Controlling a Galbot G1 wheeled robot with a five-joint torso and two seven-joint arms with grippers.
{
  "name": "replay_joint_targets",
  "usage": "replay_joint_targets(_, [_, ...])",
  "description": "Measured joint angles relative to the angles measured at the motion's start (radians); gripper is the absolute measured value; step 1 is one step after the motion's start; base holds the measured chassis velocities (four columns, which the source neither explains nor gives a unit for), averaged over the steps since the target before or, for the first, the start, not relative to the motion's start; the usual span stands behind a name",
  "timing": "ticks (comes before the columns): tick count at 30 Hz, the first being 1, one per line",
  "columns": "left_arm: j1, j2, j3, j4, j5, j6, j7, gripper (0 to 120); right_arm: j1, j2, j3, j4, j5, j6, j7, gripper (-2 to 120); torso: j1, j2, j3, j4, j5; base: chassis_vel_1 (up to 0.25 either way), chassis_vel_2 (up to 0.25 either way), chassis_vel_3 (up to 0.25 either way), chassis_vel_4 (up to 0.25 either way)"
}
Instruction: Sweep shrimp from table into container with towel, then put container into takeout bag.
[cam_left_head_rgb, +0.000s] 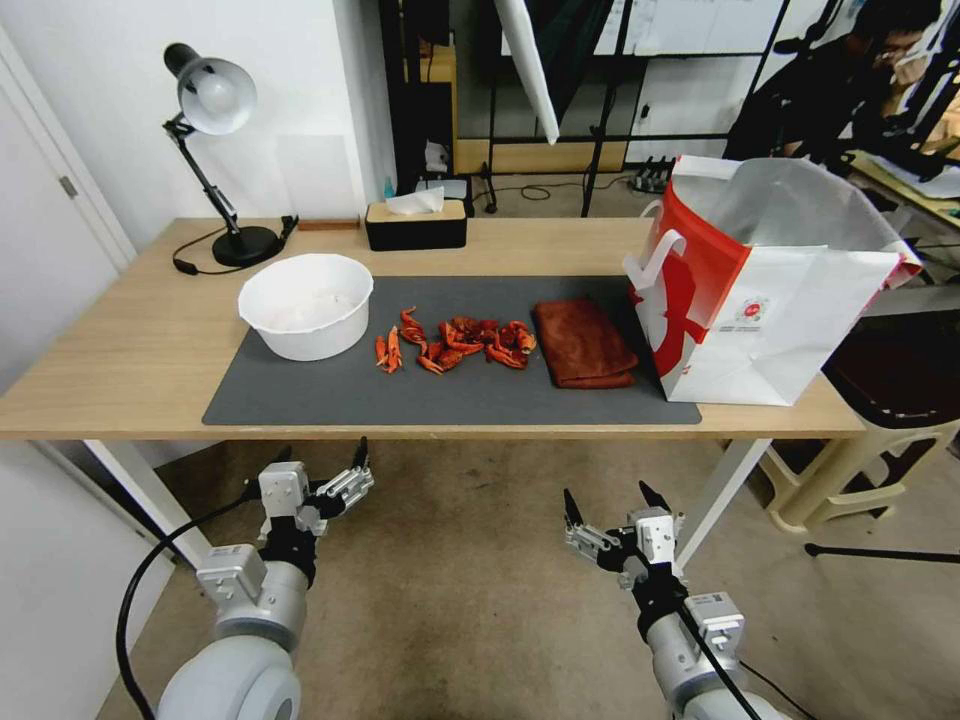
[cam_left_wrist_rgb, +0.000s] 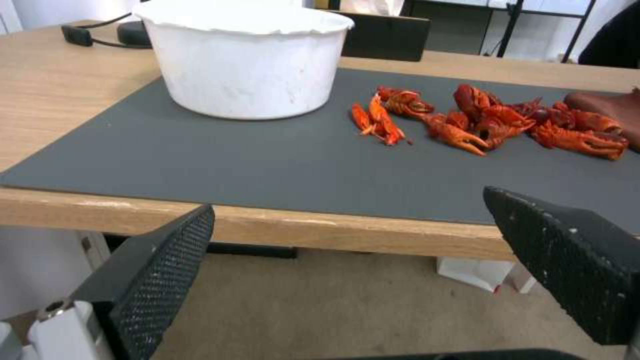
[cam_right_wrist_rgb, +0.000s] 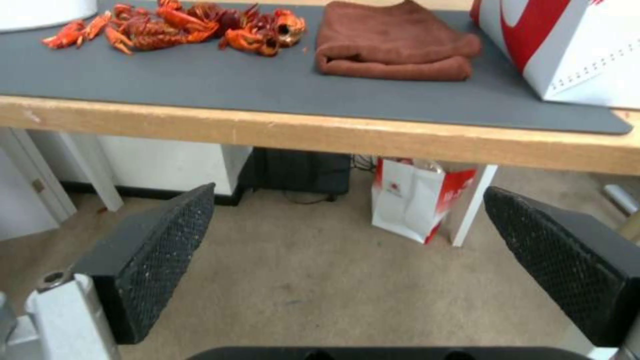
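1. Head view shows the long light wood-grain table (cam_left_head_rgb: 130, 350) with white legs, carrying a large dark grey mat (cam_left_head_rgb: 450, 390), the landmark for everything else.
2. The boxy white paper takeout bag (cam_left_head_rgb: 790, 300) with a red side panel stands upright and open-topped at the mat's right end.
3. The round white deep plastic container (cam_left_head_rgb: 305, 305) sits on the mat's left end.
4. The dark rust-red folded towel (cam_left_head_rgb: 585, 343) lies on the mat, just left of the bag.
5. The red-orange curled shrimp (cam_left_head_rgb: 455, 345) lie scattered on the mat's middle, between container and towel.
6. A black tissue box (cam_left_head_rgb: 415, 225) and a black desk lamp (cam_left_head_rgb: 215, 150) stand behind the mat.
7. The left gripper (cam_left_head_rgb: 320, 465) and right gripper (cam_left_head_rgb: 607, 497) hang below the table's front edge, off the mat, fingers spread apart and empty.
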Motion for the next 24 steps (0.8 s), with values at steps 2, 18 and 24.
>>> replay_joint_targets(2, [0.004, -0.001, -0.001, 0.001, 0.003, -0.004, 0.002, 100, 0.0, -0.002, 0.006, 0.008, 0.001, 0.001, 0.0, 100, 0.0, 0.0, 0.0, 0.0, 0.0, 0.0, 0.0, 0.0, 0.0])
replay_joint_targets(18, [-0.076, 0.046, -0.069, 0.021, -0.048, -0.109, 0.062, 100, -0.008, -0.012, 0.019, 0.044, 0.009, -0.001, -0.001, 100, 0.0, 0.0, 0.0, 0.0, 0.0, 0.0, 0.0, 0.0, 0.0])
replay_joint_targets(24, [-0.193, 0.146, -0.108, 0.11, -0.149, -0.141, 0.103, 100, -0.008, -0.02, 0.019, 0.047, 0.007, -0.009, -0.004, 100, 0.0, 0.0, 0.0, 0.0, -0.0003, 0.0, 0.0, 0.0, 0.0])
